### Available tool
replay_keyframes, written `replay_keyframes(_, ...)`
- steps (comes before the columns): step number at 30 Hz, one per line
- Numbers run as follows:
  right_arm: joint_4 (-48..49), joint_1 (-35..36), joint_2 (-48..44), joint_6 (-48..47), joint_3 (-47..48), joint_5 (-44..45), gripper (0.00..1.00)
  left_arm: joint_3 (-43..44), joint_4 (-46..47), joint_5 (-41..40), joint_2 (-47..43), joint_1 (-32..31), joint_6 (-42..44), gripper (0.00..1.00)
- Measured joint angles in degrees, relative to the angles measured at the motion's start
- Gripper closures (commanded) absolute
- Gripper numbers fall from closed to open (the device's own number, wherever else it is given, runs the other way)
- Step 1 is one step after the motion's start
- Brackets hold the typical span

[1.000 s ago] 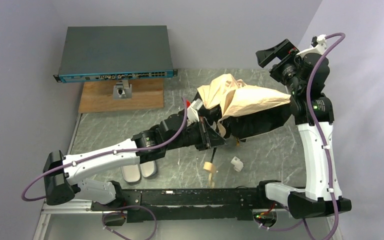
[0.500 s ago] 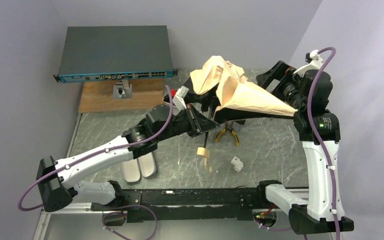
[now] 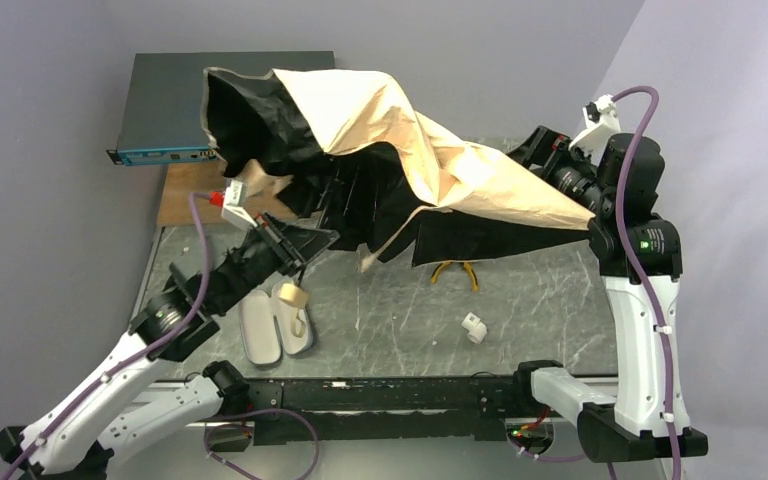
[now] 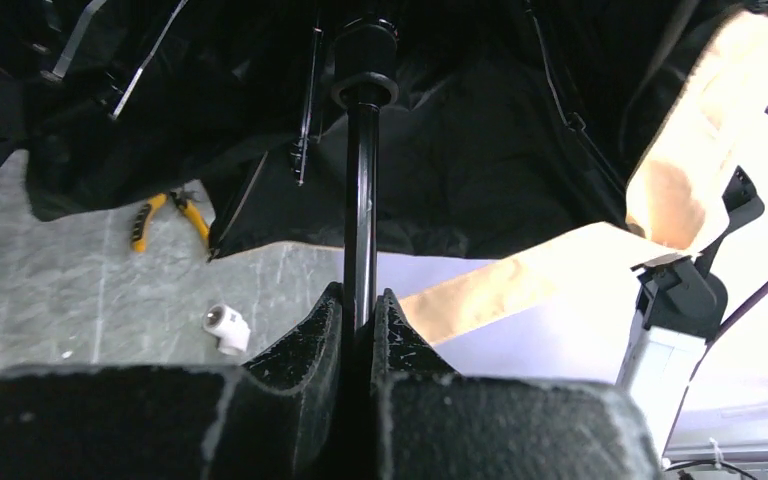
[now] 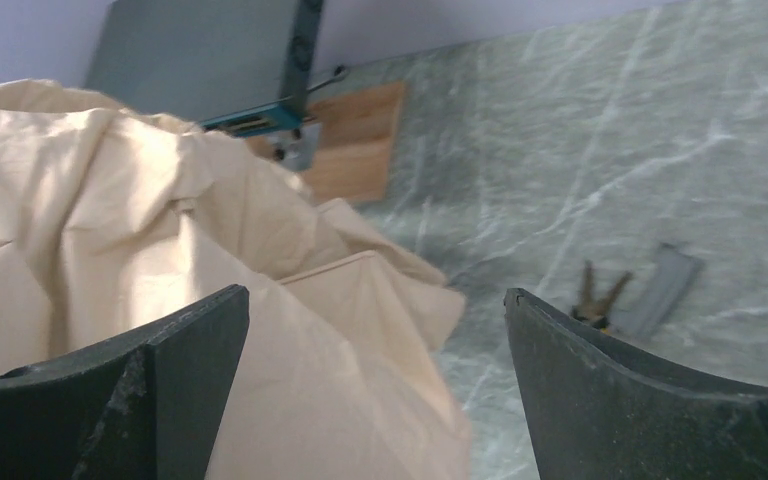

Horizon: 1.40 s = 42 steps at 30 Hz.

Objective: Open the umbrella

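The umbrella (image 3: 390, 160) hung half spread above the back of the stone-patterned table (image 3: 540, 300), its canopy slack and creased rather than taut. The fabric hid the right end of the dark box (image 3: 165, 100) at the rear, part of the wooden board (image 3: 185, 195), and the tip and upper length of the shaft (image 4: 362, 200). From above, the left gripper (image 4: 360, 315) was plainly visible in front of the canopy's edge. Its own camera showed it clamped tight on the black shaft, below the hub where the ribs meet.

The shaft ran tilted, with the tan handle (image 3: 294, 296) and its loop at the low end, just over the pale oval case halves (image 3: 260, 340). The top end rose away toward the rear. The canopy stretched crosswise from the back left to a point at the right wrist.

Cream fabric showed on top and black lining beneath, with thin ribs visible inside. The right gripper (image 5: 372, 330) stood with its fingers wide apart and cream folds bulging between them; whether cloth touched either finger could not be made out. Yellow pliers (image 3: 454, 270) lay partly under the canopy's front edge, and a small white fitting (image 3: 474, 327) sat in the open.
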Motion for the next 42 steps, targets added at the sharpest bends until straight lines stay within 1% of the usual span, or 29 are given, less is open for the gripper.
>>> replay_keyframes(3,1.1,0.0,1.1,2.8,0.5,-6.8,0.00,0.5,-5.0,-2.1,-3.2,0.0,1.6,1.00)
replay_keyframes(7,6.7,-0.1,2.8,9.4,-0.7,-19.4,0.00,4.0,-12.3,-5.4,-3.5,0.1,4.2,1.00)
replay_keyframes(9,8.8,-0.5,3.8,12.1,-1.0,-23.4,0.00,8.2,-17.4,-7.2,-2.8,0.3,7.2,1.00)
replay_keyframes(13,10.1,-0.7,4.7,15.1,-0.8,-26.1,0.00,17.4,-24.6,-9.7,-0.1,1.1,12.5,1.00)
replay_keyframes(15,9.5,-0.7,4.8,15.2,0.9,-25.9,0.00,20.0,-26.9,-9.9,1.4,1.3,14.7,1.00)
replay_keyframes(17,9.5,-0.8,4.5,14.8,3.5,-25.5,0.00,20.7,-28.1,-9.7,2.6,1.4,16.3,1.00)
replay_keyframes(20,10.8,-0.8,2.2,13.0,6.0,-22.3,0.00,19.5,-28.1,-8.3,3.7,1.4,18.1,1.00)
replay_keyframes(22,11.7,-1.0,-1.2,11.6,6.1,-18.6,0.00,17.3,-25.9,-7.9,3.0,1.4,19.1,1.00)
replay_keyframes(27,21.3,-1.0,-10.7,10.8,6.3,-10.1,0.00,12.8,-25.6,-2.8,0.9,1.8,20.9,1.00)
replay_keyframes(29,23.9,-1.1,-13.0,10.6,8.1,-7.9,0.00,12.7,-25.7,-0.2,0.7,2.8,21.9,1.00)
replay_keyframes(31,26.4,-1.3,-13.6,10.6,10.2,-6.4,0.00,12.7,-25.8,2.8,0.2,5.3,23.3,1.00)
replay_keyframes(33,27.1,-1.4,-13.5,10.5,11.0,-5.9,0.00,12.7,-25.9,4.7,-0.3,7.1,24.5,1.00)
replay_keyframes(36,25.8,-1.3,-12.5,9.8,11.9,-3.5,0.00,13.5,-27.4,5.0,-0.5,9.2,26.1,1.00)
replay_keyframes(37,24.7,-1.2,-12.3,9.6,12.5,-3.2,0.00,14.0,-28.3,0.1,-0.2,10.5,25.4,1.00)
replay_keyframes(38,23.5,-0.7,-12.4,9.4,13.4,-1.8,0.00,14.4,-30.4,-7.3,0.5,14.2,24.6,1.00)
replay_keyframes(40,22.9,-0.1,-13.5,9.1,14.7,-0.4,0.00,14.3,-33.2,-18.6,2.1,20.3,23.3,1.00)
replay_keyframes(41,22.8,0.1,-14.3,8.9,15.3,0.1,0.00,14.1,-34.3,-21.2,2.9,23.0,22.9,1.00)
replay_keyframes(42,22.6,0.3,-15.2,8.6,16.2,1.0,0.00,13.7,-34.9,-22.0,3.3,24.5,22.9,1.00)
